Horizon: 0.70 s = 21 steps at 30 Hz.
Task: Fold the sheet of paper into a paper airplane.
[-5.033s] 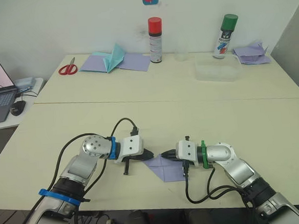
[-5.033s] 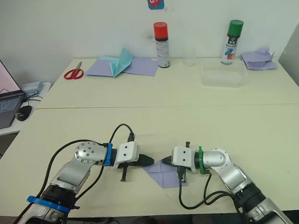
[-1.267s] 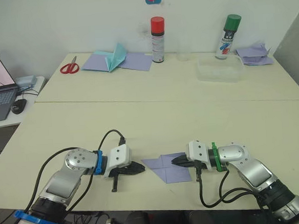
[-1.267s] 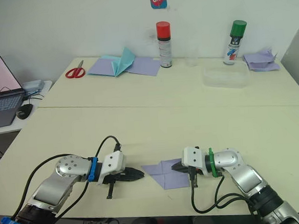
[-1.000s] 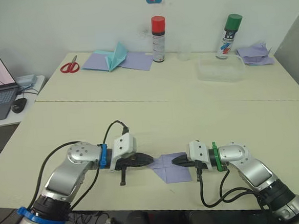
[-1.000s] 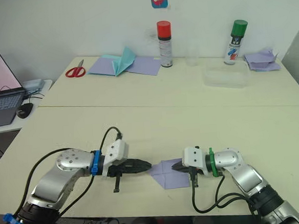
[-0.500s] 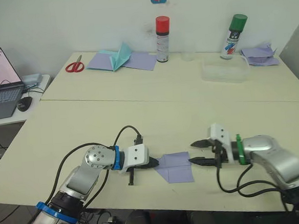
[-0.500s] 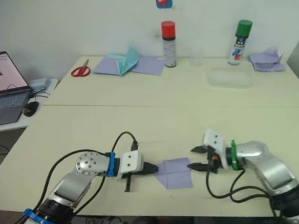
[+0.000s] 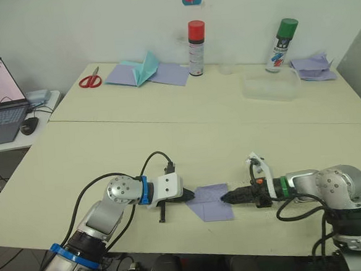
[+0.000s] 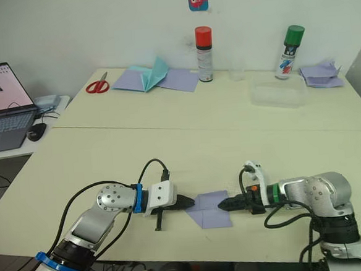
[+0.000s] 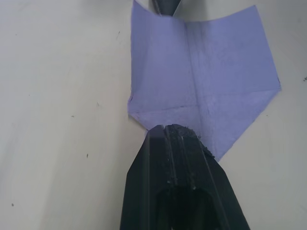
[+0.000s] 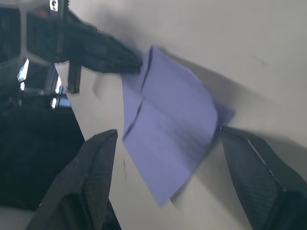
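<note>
1. Paper first: the sheet of paper [image 9: 212, 202] lies flat at the lower centre of the left eye frame, near the front edge of the table [image 9: 187, 141], partly folded, with its point toward the left gripper.
2. Left gripper [image 9: 189, 196] has its fingers closed together, tip pressing on the sheet's left corner. It pins the paper and grasps nothing.
3. Right gripper [image 12: 165, 143] is spread wide, one finger on each side of the sheet's right edge, nothing held yet.
4. Risk, as I judge it: if the right fingers close at a slant, the thin paper may buckle or slide from under the left tip and spoil the crease.
5. Head views make the right fingers look merged; the right wrist view shows them apart. The left wrist view shows the crease lines clearly.
</note>
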Available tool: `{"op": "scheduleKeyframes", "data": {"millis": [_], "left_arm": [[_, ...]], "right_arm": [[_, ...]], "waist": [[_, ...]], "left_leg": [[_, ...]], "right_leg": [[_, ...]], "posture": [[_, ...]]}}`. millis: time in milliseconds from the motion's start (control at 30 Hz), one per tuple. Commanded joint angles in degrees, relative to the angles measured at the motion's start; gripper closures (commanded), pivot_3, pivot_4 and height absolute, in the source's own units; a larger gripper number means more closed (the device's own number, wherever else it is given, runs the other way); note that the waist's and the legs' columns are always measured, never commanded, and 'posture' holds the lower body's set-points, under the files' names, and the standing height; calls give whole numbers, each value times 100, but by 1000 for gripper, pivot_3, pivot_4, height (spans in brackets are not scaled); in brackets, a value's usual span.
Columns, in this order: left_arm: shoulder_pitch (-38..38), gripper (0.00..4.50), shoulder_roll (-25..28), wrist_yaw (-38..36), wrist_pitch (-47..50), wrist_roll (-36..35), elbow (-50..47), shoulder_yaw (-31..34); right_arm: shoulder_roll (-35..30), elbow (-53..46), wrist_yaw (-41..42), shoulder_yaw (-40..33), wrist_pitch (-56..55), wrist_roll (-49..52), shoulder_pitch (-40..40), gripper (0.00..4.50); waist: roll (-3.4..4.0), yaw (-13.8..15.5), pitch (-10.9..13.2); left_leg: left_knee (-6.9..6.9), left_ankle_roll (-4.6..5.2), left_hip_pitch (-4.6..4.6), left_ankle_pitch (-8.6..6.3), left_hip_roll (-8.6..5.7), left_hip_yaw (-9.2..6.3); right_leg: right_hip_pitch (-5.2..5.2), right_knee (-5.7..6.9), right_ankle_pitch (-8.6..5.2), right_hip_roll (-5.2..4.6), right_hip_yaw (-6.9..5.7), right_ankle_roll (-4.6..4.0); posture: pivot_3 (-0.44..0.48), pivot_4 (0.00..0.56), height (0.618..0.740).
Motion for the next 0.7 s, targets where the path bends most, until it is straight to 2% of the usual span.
{"op": "scheduleKeyframes", "data": {"millis": [33, 267, 300, 400, 633, 700], "left_arm": [[198, 4500, -20, -6, 191, 391, 302, -399], [228, 4500, -11, 4, 146, 435, 314, -402], [228, 4500, -8, 7, 128, 446, 325, -403], [222, 4500, 3, 0, 84, 468, 362, -403], [231, 4500, 19, -16, 13, 490, 399, -410], [241, 4500, 29, -22, -13, 501, 409, -415]], "right_arm": [[248, 420, -830, -154, 42, 430, -128, 958], [148, 712, -1576, -96, 42, 1567, -236, 958], [126, 762, -1665, -118, 42, 1714, -244, 1118], [49, 870, -1939, -165, 42, 2035, -261, 1820], [-137, 980, -2389, -283, 42, 2460, -203, 4465], [-167, 1035, -2487, -335, 42, 2568, -199, 4465]], "waist": [[-3, -20, -5], [9, -35, -14], [11, -35, -14], [15, -33, -13], [26, -31, -13], [26, -30, -13]], "left_leg": [[0, 1, 2, 0, 0, 0], [-2, 2, 1, 1, 1, 0], [-6, 2, 1, 1, 1, 0], [-13, 2, -1, 1, 0, 1], [-45, 8, -10, 4, -1, 3], [-49, 10, -13, 4, -1, 7]], "right_leg": [[0, -2, -1, 0, 1, 8], [1, -6, -2, 0, 2, 14], [1, -10, -2, 0, 2, 14], [0, -20, -1, 0, 1, 12], [3, -70, 10, 0, 1, 30], [5, -79, 12, 0, 3, 32]], "posture": [[0, 150, 740], [0, 150, 740], [0, 150, 740], [0, 150, 740], [0, 150, 740], [0, 150, 740]]}}
